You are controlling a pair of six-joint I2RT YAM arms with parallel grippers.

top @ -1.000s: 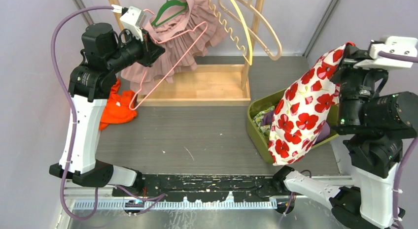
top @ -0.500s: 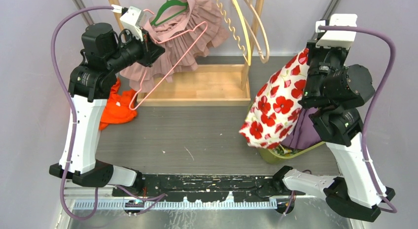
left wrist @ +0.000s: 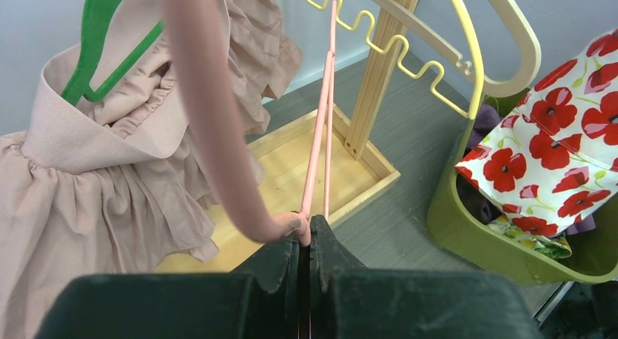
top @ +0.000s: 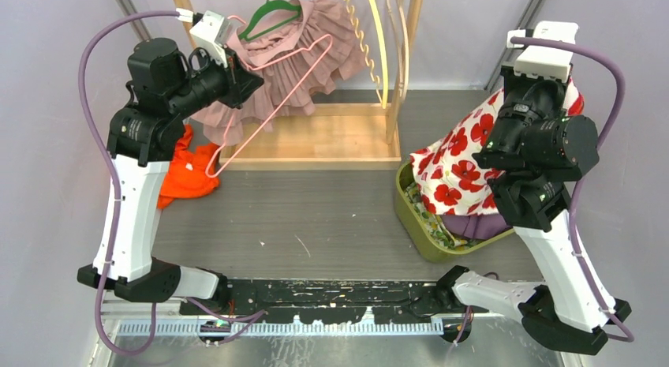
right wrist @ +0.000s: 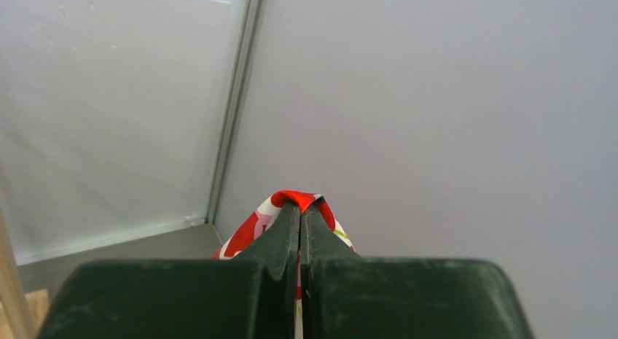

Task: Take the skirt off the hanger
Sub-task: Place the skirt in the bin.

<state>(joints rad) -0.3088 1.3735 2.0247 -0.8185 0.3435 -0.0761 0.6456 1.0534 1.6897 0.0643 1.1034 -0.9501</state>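
The poppy-print skirt (top: 457,166) hangs from my right gripper (right wrist: 300,208), free of any hanger, with its lower part draped into the green bin (top: 410,209). The right gripper is shut on a fold of the skirt's red fabric (right wrist: 299,197). My left gripper (top: 237,71) is shut on the bare pink wire hanger (top: 326,40) and holds it up in front of the rack. In the left wrist view the hanger (left wrist: 318,135) runs away from the shut gripper (left wrist: 306,233), and the skirt (left wrist: 568,149) lies over the bin (left wrist: 466,230).
A dusty-pink ruffled garment (top: 292,63) hangs on a green hanger (top: 268,20) on the wooden rack (top: 315,138). Pale yellow and wooden hangers (top: 392,51) hang beside it. An orange cloth (top: 185,174) lies at the left. The bin holds other clothes.
My right arm swung the skirt left, and it drapes into the green bin. The left arm and pink hanger have stayed in place.
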